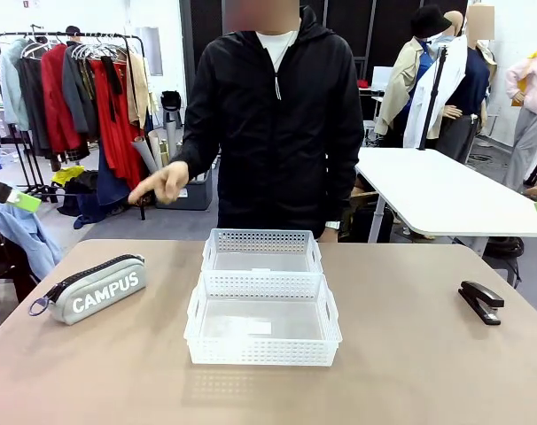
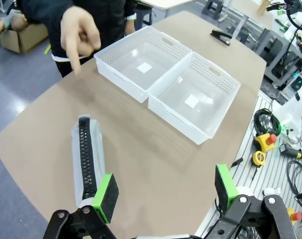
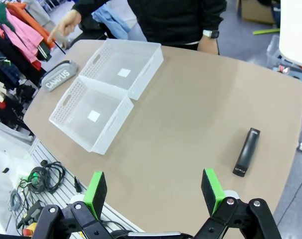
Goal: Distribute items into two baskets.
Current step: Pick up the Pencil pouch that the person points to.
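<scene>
The left pincer (image 2: 166, 186), spread wide and empty near the grey pouch (image 2: 86, 167) lying on the worktop (image 1: 410, 372) left of the baskets (image 1: 261, 352), should probably descend straddling its narrow width before closing.

Left gripper (image 2: 166, 188) hangs open over the table (image 2: 141, 164), with the grey pouch (image 2: 86, 164) lying well below the green pads. Two white baskets (image 2: 181, 122) sit touching, side by side. The person's hand (image 2: 80, 30) points down near them, and the stapler (image 2: 221, 36) lies beyond them.

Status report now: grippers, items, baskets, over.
Both open: left gripper well above pouch, right gripper near stapler. Items on table, baskets empty. A person's hand points beyond pouch.
</scene>
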Available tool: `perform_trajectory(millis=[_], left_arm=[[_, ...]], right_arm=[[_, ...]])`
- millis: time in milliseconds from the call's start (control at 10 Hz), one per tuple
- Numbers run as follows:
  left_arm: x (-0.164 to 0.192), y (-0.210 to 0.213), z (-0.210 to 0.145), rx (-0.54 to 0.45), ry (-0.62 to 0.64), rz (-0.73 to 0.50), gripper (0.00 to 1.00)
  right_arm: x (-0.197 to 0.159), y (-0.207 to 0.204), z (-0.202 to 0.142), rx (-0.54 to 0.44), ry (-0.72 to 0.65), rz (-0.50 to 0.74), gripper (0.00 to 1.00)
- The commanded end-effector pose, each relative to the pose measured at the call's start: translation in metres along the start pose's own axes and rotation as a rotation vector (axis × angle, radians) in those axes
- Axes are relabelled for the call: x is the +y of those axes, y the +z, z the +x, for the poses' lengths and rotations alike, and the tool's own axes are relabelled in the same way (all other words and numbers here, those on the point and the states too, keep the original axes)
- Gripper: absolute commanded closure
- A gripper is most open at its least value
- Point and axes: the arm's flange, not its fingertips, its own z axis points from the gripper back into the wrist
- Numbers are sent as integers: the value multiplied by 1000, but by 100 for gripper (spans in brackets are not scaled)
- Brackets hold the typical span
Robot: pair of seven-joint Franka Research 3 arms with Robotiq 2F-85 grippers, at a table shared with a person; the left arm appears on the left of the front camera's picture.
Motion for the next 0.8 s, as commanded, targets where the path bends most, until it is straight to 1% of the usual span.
perform_trajectory(millis=[0,700], left_arm=[[2,-1,0,-22,-11,-15,0],[2,-1,0,-22,-11,-15,0]], right_arm=[[0,1,1,-7,3,3,0],[0,1,1,-7,3,3,0]])
